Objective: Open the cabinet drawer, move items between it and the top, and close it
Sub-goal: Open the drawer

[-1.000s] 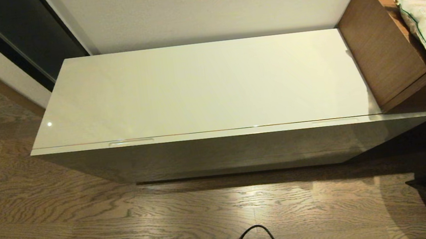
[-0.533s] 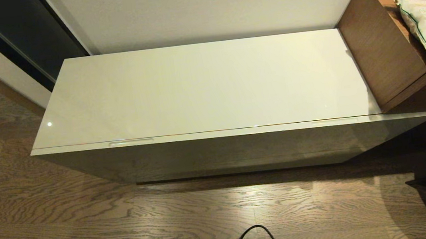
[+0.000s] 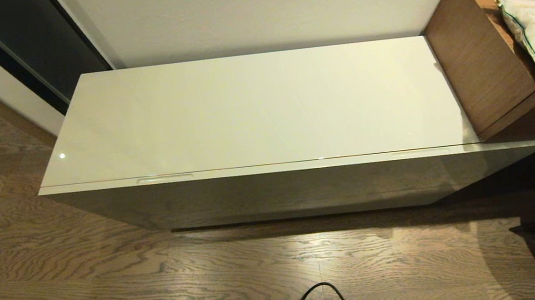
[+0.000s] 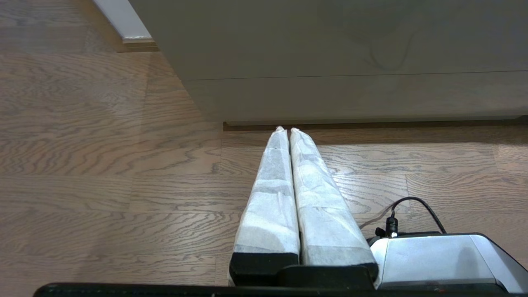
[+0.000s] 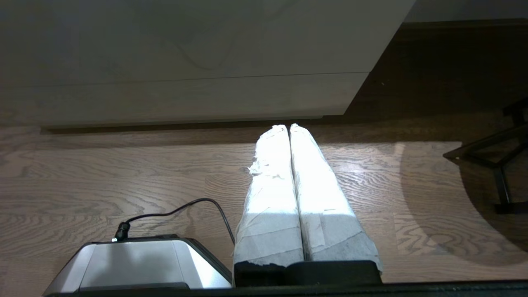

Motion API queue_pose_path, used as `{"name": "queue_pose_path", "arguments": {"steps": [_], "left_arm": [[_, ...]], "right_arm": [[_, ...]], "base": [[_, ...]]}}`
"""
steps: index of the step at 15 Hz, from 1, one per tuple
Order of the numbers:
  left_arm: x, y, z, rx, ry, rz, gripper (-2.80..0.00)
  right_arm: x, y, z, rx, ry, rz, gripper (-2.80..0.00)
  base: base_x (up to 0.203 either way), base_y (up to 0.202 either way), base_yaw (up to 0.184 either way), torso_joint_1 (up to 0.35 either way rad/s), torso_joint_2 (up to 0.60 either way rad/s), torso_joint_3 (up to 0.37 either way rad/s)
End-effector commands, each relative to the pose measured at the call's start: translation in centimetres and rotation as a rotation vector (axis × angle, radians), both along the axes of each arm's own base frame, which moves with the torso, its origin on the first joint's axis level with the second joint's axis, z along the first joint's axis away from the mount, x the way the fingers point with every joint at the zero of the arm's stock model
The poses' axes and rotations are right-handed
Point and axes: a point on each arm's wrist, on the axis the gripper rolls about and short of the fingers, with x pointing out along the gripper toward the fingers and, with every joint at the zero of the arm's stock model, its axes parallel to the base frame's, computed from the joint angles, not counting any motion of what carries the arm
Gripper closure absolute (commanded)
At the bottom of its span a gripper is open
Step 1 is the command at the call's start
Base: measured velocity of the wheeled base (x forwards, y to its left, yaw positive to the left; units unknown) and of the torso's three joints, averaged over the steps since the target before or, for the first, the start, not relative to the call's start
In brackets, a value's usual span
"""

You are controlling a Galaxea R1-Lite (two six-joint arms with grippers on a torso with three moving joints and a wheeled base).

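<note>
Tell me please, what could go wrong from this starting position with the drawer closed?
1. The cabinet drawer is fully shut, and its only holds are two slim notches in the rim; thick padded fingers may slip out.
2. Both the left gripper and right gripper are shut and low by the floor, so they must open first.
3. The brown wooden table butts against the top, crowding the right side.

- Your left gripper [image 4: 287, 129] has two long tapering fingers wrapped in white tape, set in a black base.
- Your right gripper [image 5: 288, 126] looks the same, its tape frayed partway.
- A silver-grey base housing [image 4: 437, 258] carries a black cable [image 4: 416, 206].
</note>
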Motion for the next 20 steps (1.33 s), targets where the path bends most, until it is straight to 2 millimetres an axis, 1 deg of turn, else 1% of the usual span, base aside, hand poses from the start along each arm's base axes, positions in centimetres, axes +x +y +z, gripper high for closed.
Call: {"name": "queue_pose_path", "arguments": {"steps": [1, 20], "left_arm": [[0.0, 0.0, 0.0, 0.0, 0.0, 0.0, 0.0], [0.0, 0.0, 0.0, 0.0, 0.0, 0.0, 0.0]], "right_arm": [[0.01, 0.0, 0.0, 0.0, 0.001, 0.0, 0.0], [0.01, 0.0, 0.0, 0.0, 0.001, 0.0, 0.0]], "base": [[0.0, 0.0, 0.0, 0.0, 0.0, 0.0], [0.0, 0.0, 0.0, 0.0, 0.0, 0.0]]}}
